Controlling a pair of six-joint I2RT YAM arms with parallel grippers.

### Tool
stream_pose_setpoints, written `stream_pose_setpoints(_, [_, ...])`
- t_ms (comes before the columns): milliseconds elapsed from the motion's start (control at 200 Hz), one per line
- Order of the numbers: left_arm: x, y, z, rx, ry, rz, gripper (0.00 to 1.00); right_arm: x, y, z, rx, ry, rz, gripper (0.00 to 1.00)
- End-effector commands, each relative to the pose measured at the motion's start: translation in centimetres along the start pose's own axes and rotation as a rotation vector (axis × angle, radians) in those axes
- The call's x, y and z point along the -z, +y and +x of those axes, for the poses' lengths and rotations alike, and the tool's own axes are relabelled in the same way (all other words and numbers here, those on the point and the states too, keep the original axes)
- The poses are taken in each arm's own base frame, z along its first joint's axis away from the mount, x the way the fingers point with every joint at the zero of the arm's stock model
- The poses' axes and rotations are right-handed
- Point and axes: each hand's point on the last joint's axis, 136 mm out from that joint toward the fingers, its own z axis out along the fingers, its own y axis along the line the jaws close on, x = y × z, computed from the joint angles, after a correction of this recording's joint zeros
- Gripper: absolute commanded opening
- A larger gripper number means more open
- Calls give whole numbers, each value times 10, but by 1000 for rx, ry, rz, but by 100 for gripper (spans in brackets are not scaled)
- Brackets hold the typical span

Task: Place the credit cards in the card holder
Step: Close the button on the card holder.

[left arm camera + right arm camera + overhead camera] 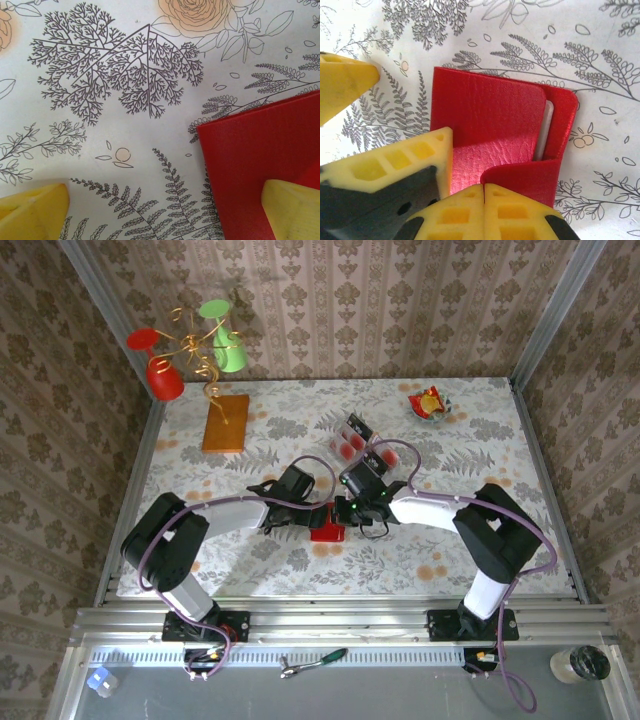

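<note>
Right gripper [484, 190] sits closest to lens in right wrist view. Its yellow fingers are pressed together w/ no gap, tips at near edge of card holder [490, 120] where a flap curls up. Can't tell if any of the flap is pinched btwn them. Left gripper [164, 189] is spread wide w/ nothing held, one finger over holder's corner, other over bare bench [430, 565]. Holder lies mid-bench btwn the two arms, partly open, w/ a pale sliver showing under the top flap. Clear packs [352, 437] lie loose farther back, apart from holder, red blotches up.

Handling, my read:
- **Holder:** light, thin, floppy, grained leather-type. Prob slides on bench & springs shut, so pin one leaf & lift the other by its free edge.
- **Cards:** stiff, thin, slick, so hard to get under when flat. Take by the edges, or nudge to tilt one first.
</note>
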Motion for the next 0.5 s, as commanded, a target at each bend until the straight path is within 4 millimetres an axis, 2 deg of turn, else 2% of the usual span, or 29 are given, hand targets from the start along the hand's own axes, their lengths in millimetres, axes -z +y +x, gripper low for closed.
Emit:
stream_pose_setpoints(0, [-7, 2, 22, 1, 62, -9, 100, 9, 4, -8, 17, -10, 18, 0])
stream_pose_setpoints(495, [-7, 0, 21, 3, 62, -5, 100, -24, -12, 6, -23, 50, 29, 0])
